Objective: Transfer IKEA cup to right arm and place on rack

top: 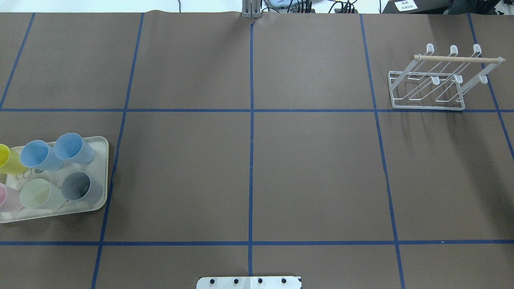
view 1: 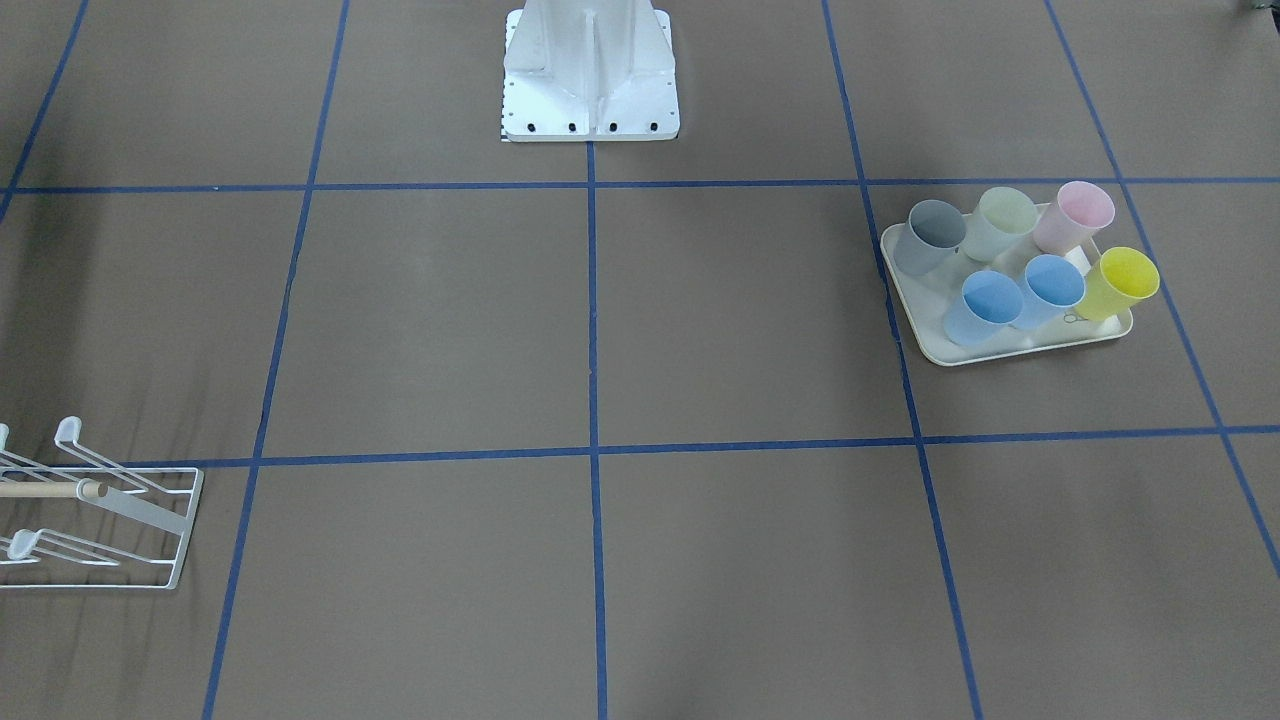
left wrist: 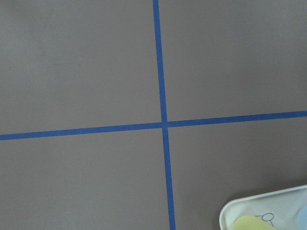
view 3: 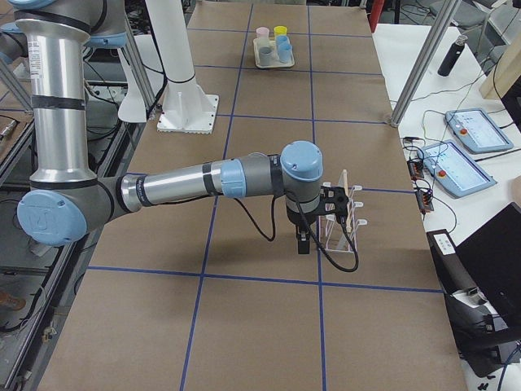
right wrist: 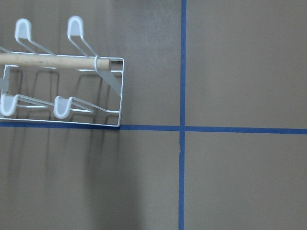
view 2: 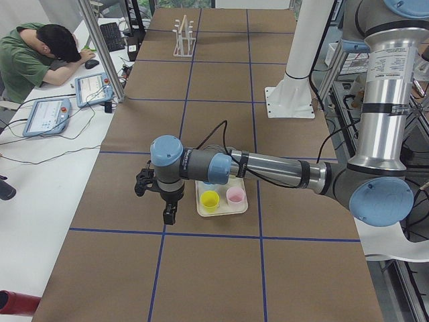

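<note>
Take the overhead view as a clock face with the robot's base plate at 6. The cups stand at about 8 on a cream tray: a grey cup, a pale green cup, a pink cup, a blue cup, a second blue cup and a yellow cup. All are upright and packed close. None is lifted, so I judge the step in hand to be the left arm's first pick.

The left gripper hangs over bare paper just off the tray, with the forearm reaching across it. Only a side view shows the gripper, so I cannot tell whether its fingers are apart or together.

For a good pick, take a cup at the tray's edge, such as the grey cup. Put one finger inside the wall and one outside, then lift straight up so the neighbours stay put. Leave part of the wall free for the other arm.

Farther off, at 2, the rack with its dowel carries no cup. The right gripper hangs near it, and I cannot tell how its fingers are set either.

The crowded cups are the main hindrance. The white column stands near the handover path. A person and tablets are at a side desk, well apart.
</note>
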